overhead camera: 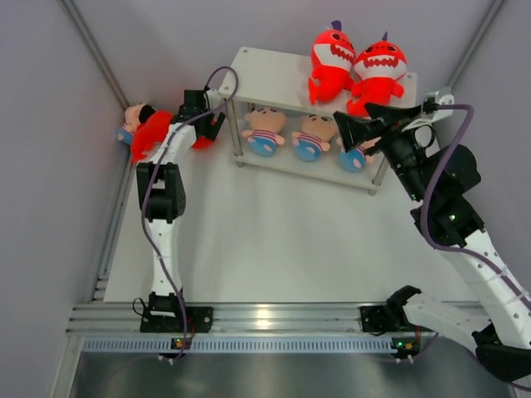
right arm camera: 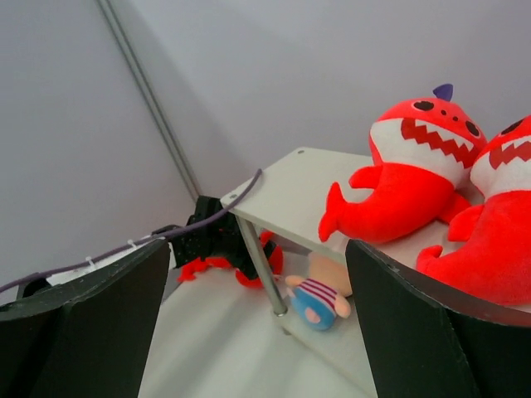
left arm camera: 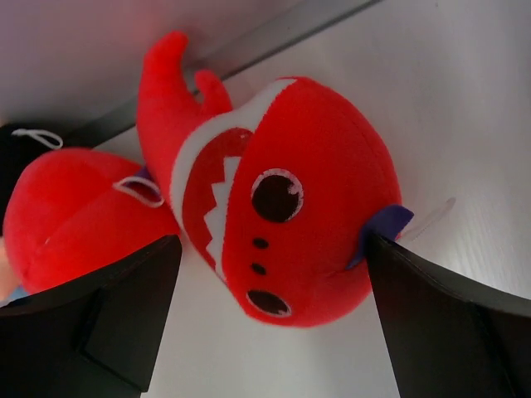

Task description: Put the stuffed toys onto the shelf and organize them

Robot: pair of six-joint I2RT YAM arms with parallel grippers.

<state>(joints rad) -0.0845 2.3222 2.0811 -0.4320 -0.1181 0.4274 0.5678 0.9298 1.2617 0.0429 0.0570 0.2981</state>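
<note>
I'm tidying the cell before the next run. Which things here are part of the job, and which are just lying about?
Job: shelf; sharks on top; dolls below; two loose sharks, loose doll at left.
Lying about: nothing.

The right gripper stands wide, its dark fingers framing the shelf with nothing between them. On the top tier a red shark sits upright, touching a second shark that the right edge cuts off. On the lower tier a striped doll lies just beside a silver leg. Past the leg, the left gripper hangs over some red plush.
</note>
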